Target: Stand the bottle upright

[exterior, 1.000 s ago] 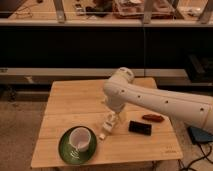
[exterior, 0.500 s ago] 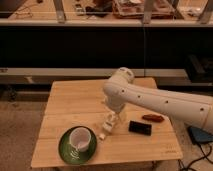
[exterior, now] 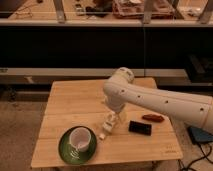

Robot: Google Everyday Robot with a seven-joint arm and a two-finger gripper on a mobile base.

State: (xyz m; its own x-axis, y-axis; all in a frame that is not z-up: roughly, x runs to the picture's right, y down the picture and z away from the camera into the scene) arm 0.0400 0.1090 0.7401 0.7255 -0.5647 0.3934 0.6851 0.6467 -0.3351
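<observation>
1. The single camera view looks down on a pale wooden desk [exterior: 65, 100] in front of dark shelving. A thick white robot arm [exterior: 150, 100] reaches in from the right and bends down toward the middle of the desk.
2. The gripper [exterior: 114, 120] hangs at the arm's end, well above the desk's centre. Its fingers are spread open, with no visible hold on anything.
3. The bottle [exterior: 110, 126], slim and cream-coloured, lies slanted on the desk right under the gripper. Whether the fingers touch it cannot be told.
4. Nearby is a white cup [exterior: 80, 137] on a green plate [exterior: 65, 150] at front left. A black rectangle [exterior: 140, 128] lies to the right, with a reddish object [exterior: 152, 118] beyond it.
5. The task looks to be at an early stage. The bottle is not upright, and gripping it, tipping it onto its base and letting go all appear left to do.
</observation>
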